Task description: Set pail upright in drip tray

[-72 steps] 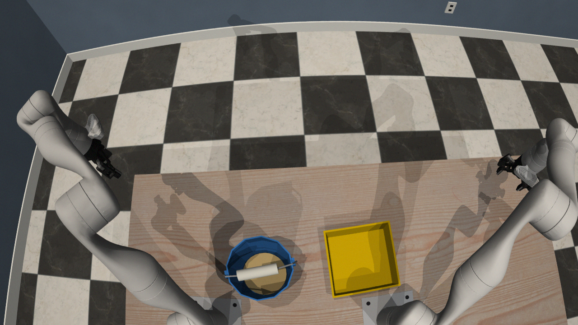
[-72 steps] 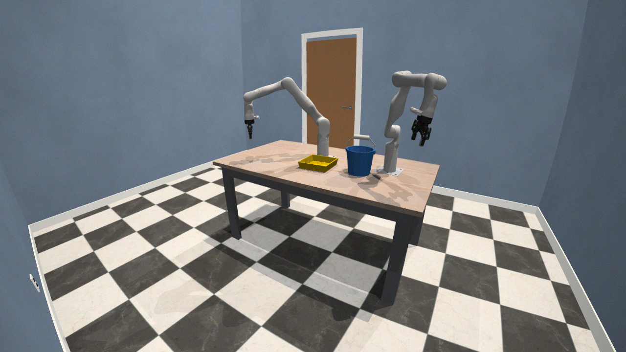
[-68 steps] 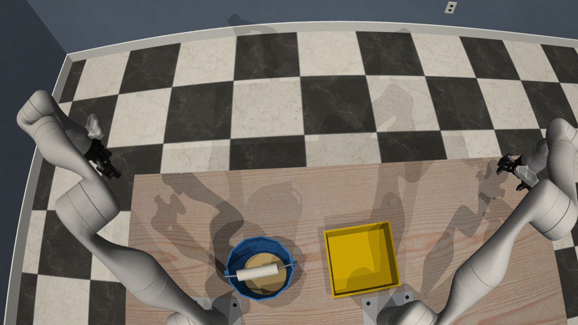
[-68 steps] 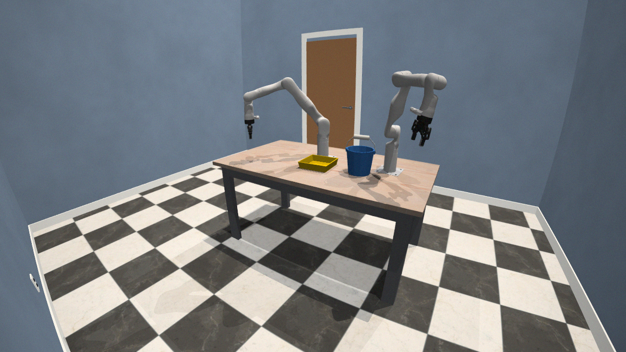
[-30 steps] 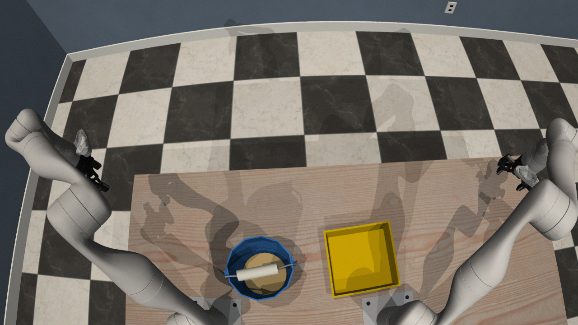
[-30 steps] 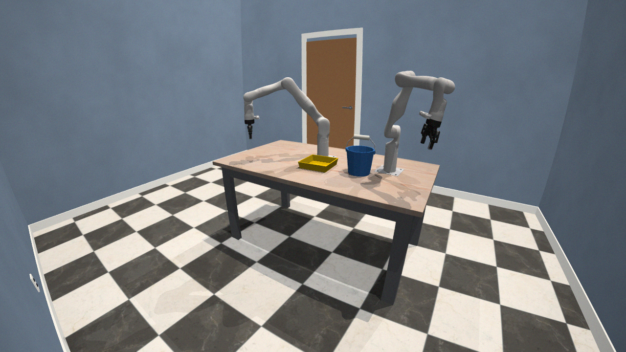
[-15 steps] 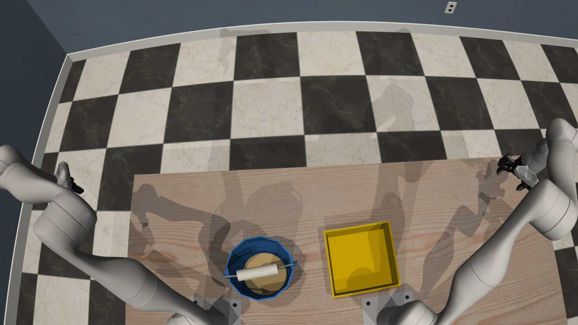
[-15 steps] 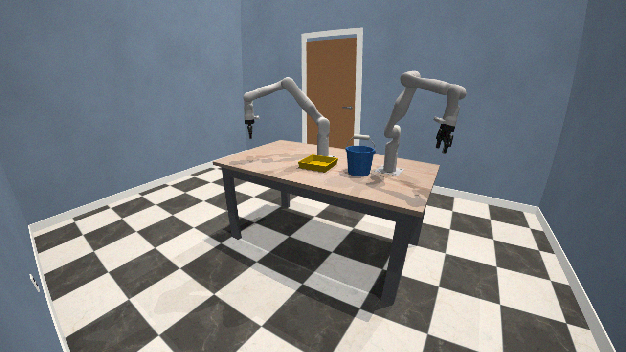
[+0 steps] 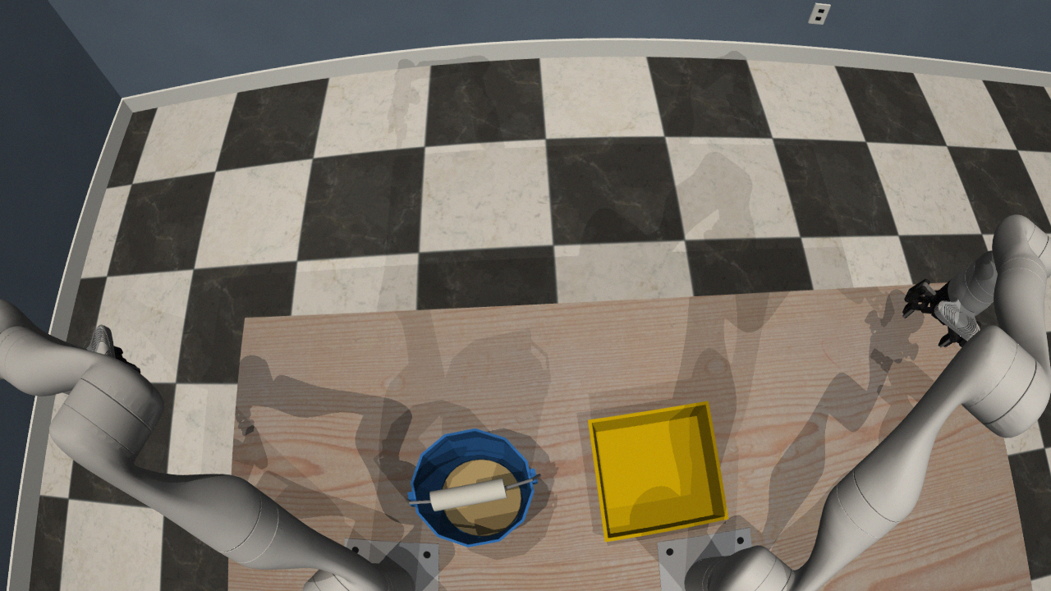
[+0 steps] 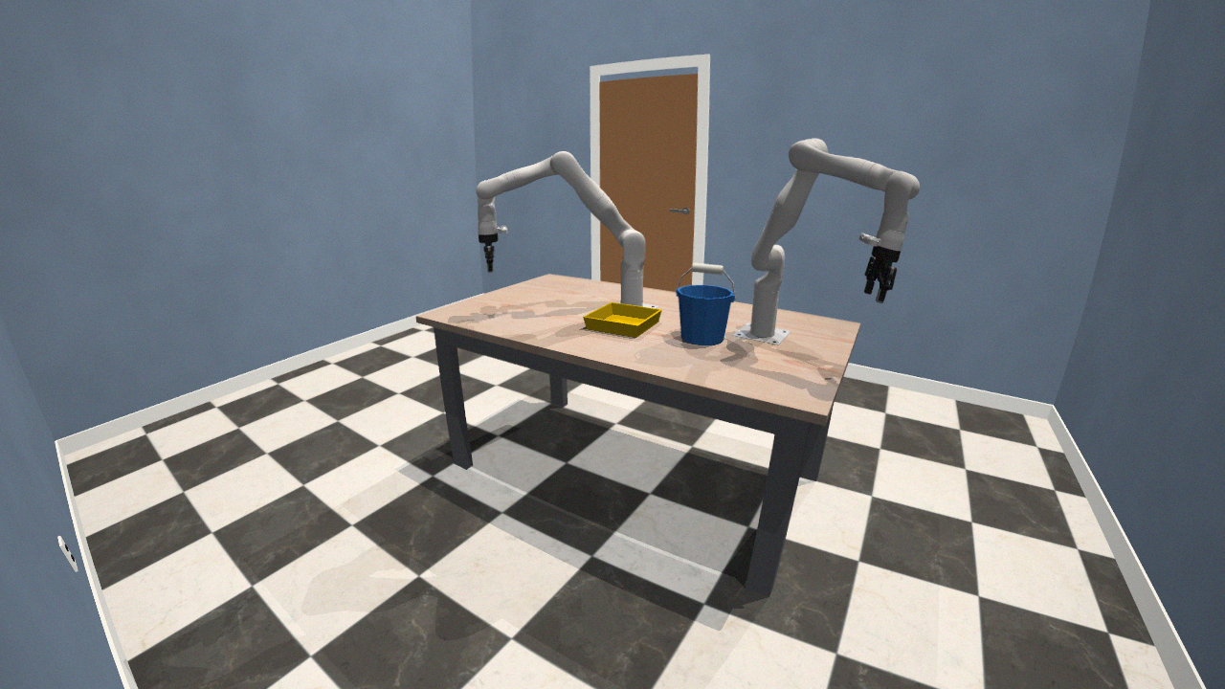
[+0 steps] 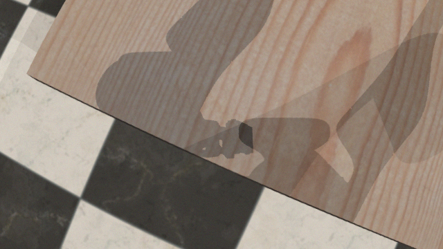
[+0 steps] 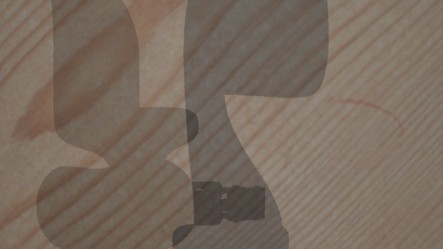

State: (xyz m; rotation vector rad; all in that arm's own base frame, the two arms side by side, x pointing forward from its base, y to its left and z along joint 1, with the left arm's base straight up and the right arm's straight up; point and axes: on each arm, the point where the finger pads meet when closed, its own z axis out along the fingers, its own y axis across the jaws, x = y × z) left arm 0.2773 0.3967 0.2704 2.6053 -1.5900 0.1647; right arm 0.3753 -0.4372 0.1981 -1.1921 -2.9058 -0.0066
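Between the arm bases, the pail stands beside the yellow tray.

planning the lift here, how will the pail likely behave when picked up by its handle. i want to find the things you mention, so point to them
The pail (image 9: 431,528) (image 10: 703,317) will probably keep its shape, as its walls look stiff. It may swing, since the handle (image 9: 468,495) (image 10: 707,269) joins it only at two side points. The handle's smooth, round grip could turn or slip a little.

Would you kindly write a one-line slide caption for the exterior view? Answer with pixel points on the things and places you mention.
A blue pail (image 9: 428,451) (image 10: 702,317) stands upright beside a yellow tray (image 9: 650,459) (image 10: 621,330) on a wooden table (image 9: 330,345) (image 10: 547,295).
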